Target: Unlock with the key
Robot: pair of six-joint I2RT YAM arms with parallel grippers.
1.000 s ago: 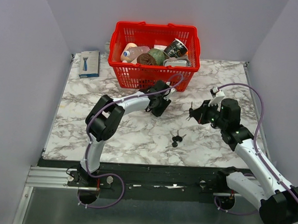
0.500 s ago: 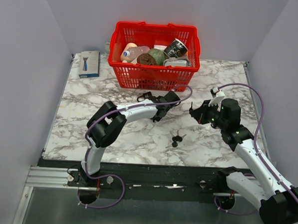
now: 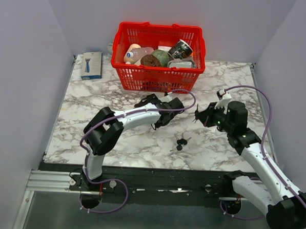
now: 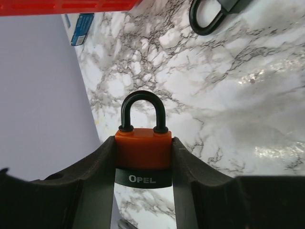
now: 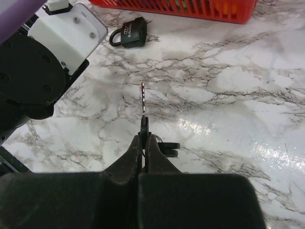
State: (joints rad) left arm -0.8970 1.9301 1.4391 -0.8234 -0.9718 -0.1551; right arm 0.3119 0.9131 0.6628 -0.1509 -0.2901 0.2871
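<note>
My left gripper (image 4: pixel 143 141) is shut on an orange padlock (image 4: pixel 143 151) with a black shackle and a black band marked OPEL, held above the marble. In the top view this gripper (image 3: pixel 170 107) is mid-table, in front of the basket. My right gripper (image 5: pixel 144 139) is shut on a key (image 5: pixel 143 102), gripping its black head with the metal blade pointing away, toward the left arm. Two more black key heads (image 5: pixel 168 149) show beside its fingers. In the top view the right gripper (image 3: pixel 199 117) is a short gap to the right of the left one.
A black padlock (image 5: pixel 129 32) lies on the table (image 3: pixel 91 116) near the basket, also in the top view (image 3: pixel 143 100). A small bunch of black keys (image 3: pixel 181 143) lies nearer the front. A red basket (image 3: pixel 157 76) of items stands at the back, with a blue packet (image 3: pixel 91 65) to its left.
My left gripper has risen and swung left, away from the right gripper. The right gripper has hardly moved.
</note>
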